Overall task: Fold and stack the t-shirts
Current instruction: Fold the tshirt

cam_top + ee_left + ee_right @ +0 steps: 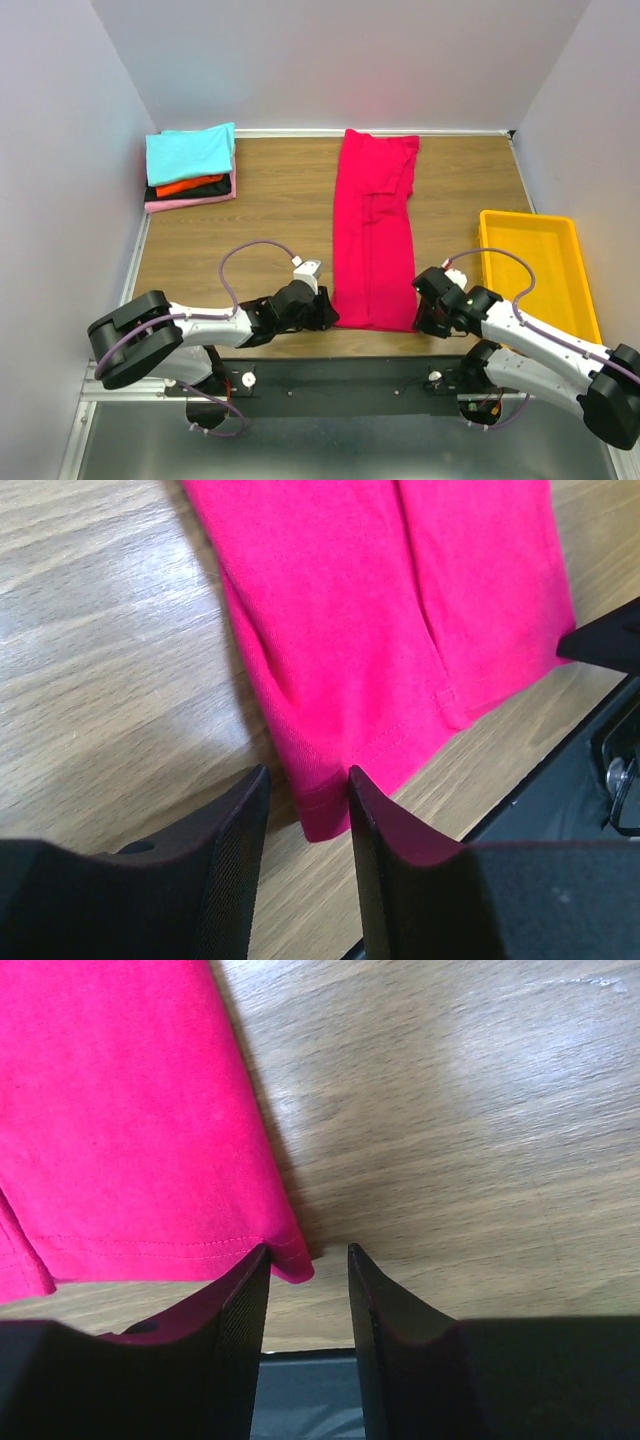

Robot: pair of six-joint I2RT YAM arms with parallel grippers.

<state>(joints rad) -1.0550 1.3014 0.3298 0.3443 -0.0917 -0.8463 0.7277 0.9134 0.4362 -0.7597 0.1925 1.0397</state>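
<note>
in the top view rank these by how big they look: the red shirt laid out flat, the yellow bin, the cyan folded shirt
1. crimson shirt, the long strip down the middle
2. yellow bin, close behind; its near corner is partly hidden, so this order is not certain
3. cyan folded shirt, clearly the smallest

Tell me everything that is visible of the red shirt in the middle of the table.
The red shirt is soft crimson cloth, folded lengthwise into a long narrow strip with layered edges running down it. It lies flat on the wooden table, from the far edge to the near edge, with its stitched hem nearest the arms. The open left gripper straddles one hem corner. The open right gripper stands at the other.
</note>
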